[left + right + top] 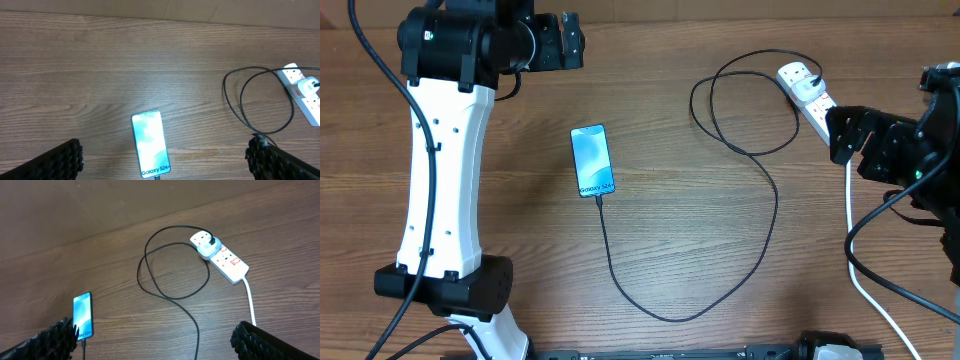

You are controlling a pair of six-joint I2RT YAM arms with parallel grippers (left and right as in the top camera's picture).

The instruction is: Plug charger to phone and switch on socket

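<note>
The phone (592, 160) lies flat mid-table, its blue screen lit with "Galaxy" text; it also shows in the left wrist view (150, 144) and the right wrist view (83, 315). The black charger cable (765, 245) is plugged into the phone's near end and loops back to its plug in the white socket strip (807, 98), which also shows in the left wrist view (303, 92) and the right wrist view (223, 259). My left gripper (165, 160) is open and empty high above the table. My right gripper (155, 342) is open and empty, high above the cable.
The strip's thick white cord (865, 290) runs toward the front right edge. The left arm's white body (445, 180) stands at the table's left. Bare wood lies between phone and cable loop.
</note>
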